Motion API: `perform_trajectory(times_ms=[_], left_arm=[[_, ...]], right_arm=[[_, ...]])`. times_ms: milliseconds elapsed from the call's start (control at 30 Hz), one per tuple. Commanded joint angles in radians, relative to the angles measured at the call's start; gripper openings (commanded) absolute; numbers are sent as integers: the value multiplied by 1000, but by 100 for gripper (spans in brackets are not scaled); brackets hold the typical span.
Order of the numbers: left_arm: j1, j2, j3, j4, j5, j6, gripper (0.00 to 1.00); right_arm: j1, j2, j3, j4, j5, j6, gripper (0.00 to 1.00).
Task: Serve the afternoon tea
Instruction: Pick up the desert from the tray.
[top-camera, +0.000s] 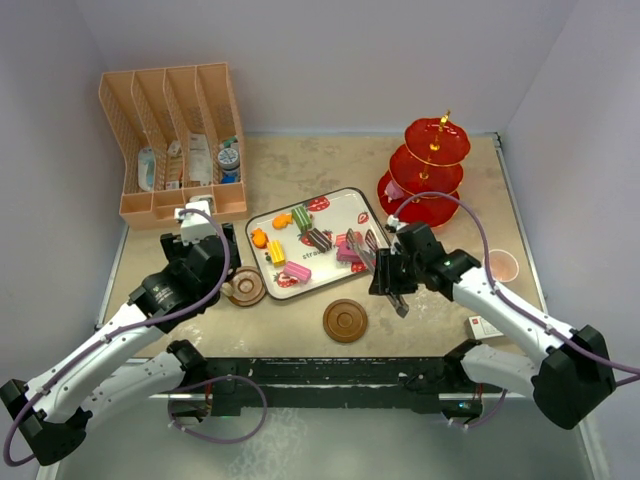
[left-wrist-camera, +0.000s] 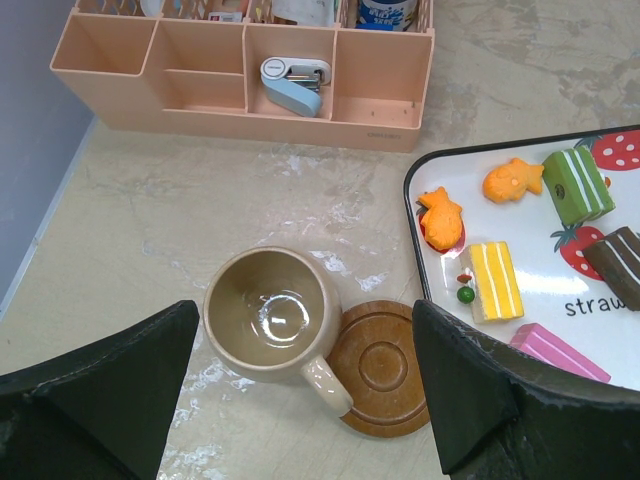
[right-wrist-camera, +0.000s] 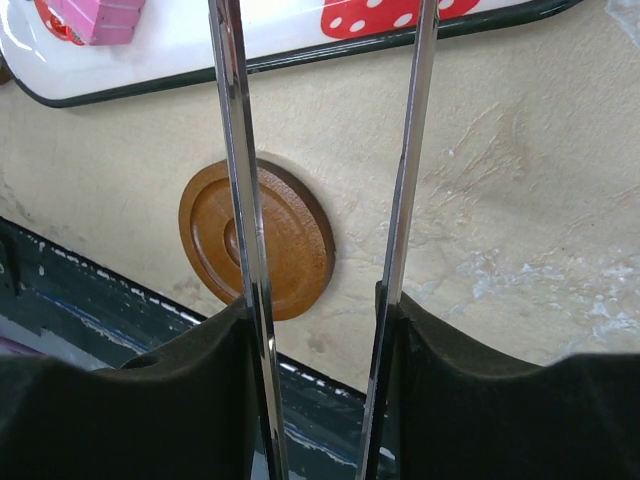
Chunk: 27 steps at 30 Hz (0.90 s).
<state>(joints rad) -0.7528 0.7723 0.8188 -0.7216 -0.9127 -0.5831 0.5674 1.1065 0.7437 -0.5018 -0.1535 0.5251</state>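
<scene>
The tan mug (left-wrist-camera: 270, 322) stands on the table against a brown saucer (left-wrist-camera: 385, 365), its handle lying over the saucer's rim. My left gripper (left-wrist-camera: 305, 400) hangs open above them, one finger on each side and touching neither. Toy cakes (top-camera: 300, 245) lie on the white tray (top-camera: 340, 210). My right gripper (right-wrist-camera: 315, 320) is shut on the metal tongs (right-wrist-camera: 232, 150), whose two arms stand apart, tips over the tray's right end near a pink cake (top-camera: 348, 250). A second saucer (right-wrist-camera: 295, 240) lies bare below the tongs. The red three-tier stand (top-camera: 432, 170) is at the back right, the pink mug (top-camera: 500, 265) to its front right.
A peach divided rack (top-camera: 170, 140) of toiletries stands at the back left, just beyond the left gripper. A small white box (top-camera: 484, 326) lies near the right arm. The table's dark front edge (right-wrist-camera: 60, 290) runs close in front of the bare saucer.
</scene>
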Motion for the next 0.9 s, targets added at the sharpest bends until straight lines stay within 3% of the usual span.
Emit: perform_trajectory(times_ms=[0, 267, 867], left_arm=[[3, -6, 18, 11, -15, -7, 85], [2, -15, 18, 13, -10, -4, 85], [2, -4, 18, 13, -9, -2, 85]], right_arm=[[4, -13, -33, 79, -43, 43, 48], [4, -12, -69, 95, -81, 61, 50], [6, -98, -147, 147, -367, 2, 46]])
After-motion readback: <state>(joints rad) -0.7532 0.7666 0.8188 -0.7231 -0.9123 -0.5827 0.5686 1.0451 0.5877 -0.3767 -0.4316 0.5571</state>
